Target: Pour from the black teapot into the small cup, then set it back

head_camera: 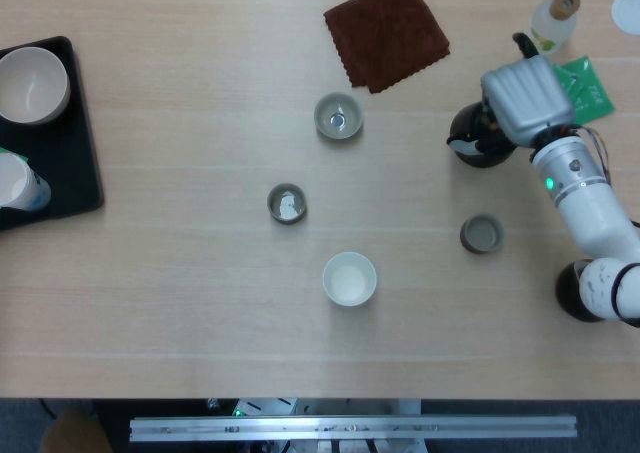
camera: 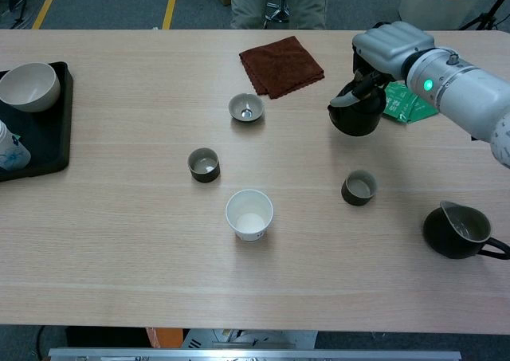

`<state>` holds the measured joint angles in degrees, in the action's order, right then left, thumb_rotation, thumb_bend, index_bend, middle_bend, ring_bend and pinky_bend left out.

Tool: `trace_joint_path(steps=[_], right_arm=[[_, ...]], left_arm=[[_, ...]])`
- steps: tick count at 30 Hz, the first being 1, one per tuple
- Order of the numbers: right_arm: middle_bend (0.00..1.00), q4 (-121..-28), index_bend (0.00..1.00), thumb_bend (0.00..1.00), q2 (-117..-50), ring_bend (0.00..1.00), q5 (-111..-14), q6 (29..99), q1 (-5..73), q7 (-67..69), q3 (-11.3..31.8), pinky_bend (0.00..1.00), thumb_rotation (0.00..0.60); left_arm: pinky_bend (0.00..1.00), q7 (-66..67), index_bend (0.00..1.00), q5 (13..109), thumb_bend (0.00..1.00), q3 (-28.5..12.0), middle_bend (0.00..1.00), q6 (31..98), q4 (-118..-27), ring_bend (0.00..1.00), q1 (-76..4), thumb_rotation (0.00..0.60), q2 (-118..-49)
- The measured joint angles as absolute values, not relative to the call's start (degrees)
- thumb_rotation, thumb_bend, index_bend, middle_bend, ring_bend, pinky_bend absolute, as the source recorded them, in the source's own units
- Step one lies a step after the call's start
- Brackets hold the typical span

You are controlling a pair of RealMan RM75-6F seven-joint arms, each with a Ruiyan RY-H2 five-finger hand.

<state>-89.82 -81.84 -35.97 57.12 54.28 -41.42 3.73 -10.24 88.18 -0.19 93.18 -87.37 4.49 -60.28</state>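
Nearest, a white paper cup [camera: 249, 214], then a small cup [camera: 359, 188] on the table [camera: 119, 241], right of centre. Farther back, right hand [camera: 388, 49] gripping the black teapot [camera: 355, 115], lifted and tilted above the table beside green packets [camera: 409, 106]. No readable print on the packets. Left hand out of sight.
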Motion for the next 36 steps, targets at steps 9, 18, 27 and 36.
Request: trace_joint_path(steps=[9, 18, 27, 36], right_arm=[[0.98, -90.5, 1.0, 0.42, -81.8, 0.9, -39.0, 59.6, 53.6, -42.2, 4.3, 0.09, 0.294], [0.98, -90.0, 1.0, 0.5, -82.4, 0.9, -40.9, 60.4, 53.7, -43.5, 5.1, 0.09, 0.287], [0.97, -87.9, 1.0, 0.51, -84.6, 0.89, -42.4, 61.0, 55.6, -45.9, 7.2, 0.09, 0.285], [0.95, -82.7, 1.0, 0.51, -88.6, 0.88, -41.5, 59.5, 58.3, -49.1, 8.7, 0.09, 0.286]], left_arm=[[0.1, -10.6, 0.23, 88.4, 0.29, -0.2, 0.24, 93.8, -87.2, 0.18, 4.8, 0.6, -60.3], [0.1, -11.2, 0.23, 88.3, 0.29, -0.3, 0.24, 94.1, -86.7, 0.18, 5.0, 0.6, -60.4], [0.1, -11.6, 0.23, 88.2, 0.29, -0.3, 0.24, 94.6, -86.5, 0.18, 5.4, 0.6, -60.4], [0.1, -11.0, 0.23, 88.5, 0.29, -0.3, 0.24, 95.7, -87.2, 0.18, 5.9, 0.6, -60.0]])
